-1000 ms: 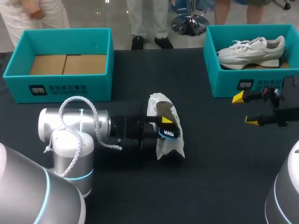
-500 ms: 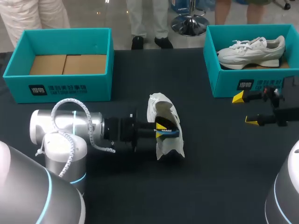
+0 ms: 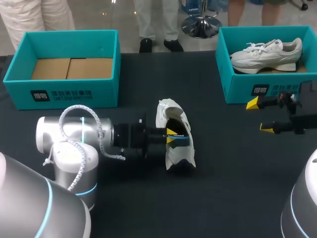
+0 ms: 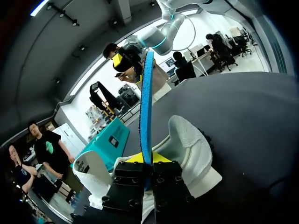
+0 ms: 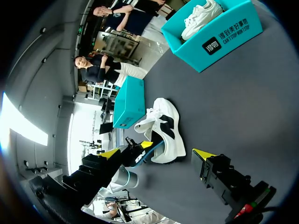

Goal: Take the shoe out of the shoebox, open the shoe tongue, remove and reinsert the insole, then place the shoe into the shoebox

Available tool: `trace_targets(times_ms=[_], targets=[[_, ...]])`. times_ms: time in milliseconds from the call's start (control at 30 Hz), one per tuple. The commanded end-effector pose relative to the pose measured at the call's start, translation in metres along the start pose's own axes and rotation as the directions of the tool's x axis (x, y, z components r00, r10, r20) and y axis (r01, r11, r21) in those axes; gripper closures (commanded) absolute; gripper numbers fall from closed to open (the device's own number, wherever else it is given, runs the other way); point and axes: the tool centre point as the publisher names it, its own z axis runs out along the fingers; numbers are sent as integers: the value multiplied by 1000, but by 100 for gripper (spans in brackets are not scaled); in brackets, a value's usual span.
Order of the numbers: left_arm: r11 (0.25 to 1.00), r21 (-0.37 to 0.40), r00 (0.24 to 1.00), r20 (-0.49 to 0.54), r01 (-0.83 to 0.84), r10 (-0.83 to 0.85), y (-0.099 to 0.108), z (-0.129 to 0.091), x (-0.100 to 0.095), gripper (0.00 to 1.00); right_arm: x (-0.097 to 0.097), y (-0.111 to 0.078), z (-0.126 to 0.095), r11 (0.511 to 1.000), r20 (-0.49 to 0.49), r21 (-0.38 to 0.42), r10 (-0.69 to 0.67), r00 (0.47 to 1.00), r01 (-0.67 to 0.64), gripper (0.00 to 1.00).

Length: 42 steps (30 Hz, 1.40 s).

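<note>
Head view: my left gripper [image 3: 171,138] pinches the blue insole [image 3: 181,140] right at the mouth of the white shoe [image 3: 174,151], which lies in the middle of the table [image 3: 228,188].

Left wrist: the insole stands edge-on out of my closed fingers. It looks like thin, floppy foam, so hold it near the heel and feed it gently.

Right wrist: my right gripper [image 5: 156,153] is spread wide and empty, with the shoe ahead and apart from it.

- A table [image 3: 148,208] with a dark, matte charcoal top fills most of the head view.
- Light falls evenly over it; shadows are soft.
</note>
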Motion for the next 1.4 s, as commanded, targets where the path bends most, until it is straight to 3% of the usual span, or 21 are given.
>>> trace_targets(times_ms=[33,167,233,267,300,633,767,1400], targets=[[1000,-15,1000,6,5,-5,4,12,-2,100,0,-1,0,1000,4,-1,1,1000,-1,0],[1000,-15,1000,7,8,-8,-1,11,-4,100,0,-1,0,1000,4,-1,1,1000,-1,0],[1000,-11,1000,8,9,-8,-5,8,-3,74,0,-1,0,1000,4,-1,1,1000,-1,0],[1000,-9,1000,6,9,-9,-7,6,-2,65,0,-1,0,1000,4,-1,1,1000,-1,0],[1000,-7,1000,4,9,-9,-9,5,-2,65,0,-1,0,1000,4,-1,1,1000,-1,0],[1000,-8,1000,-8,-12,12,-22,-15,1,75,0,-1,0,1000,4,-1,1,1000,-1,0],[999,-29,999,-29,-17,16,-18,-13,4,100,0,-1,0,1000,4,-1,1,1000,-1,0],[996,-90,1000,-14,-8,7,8,15,-2,100,0,-1,0,1000,4,-1,1,1000,-1,0]])
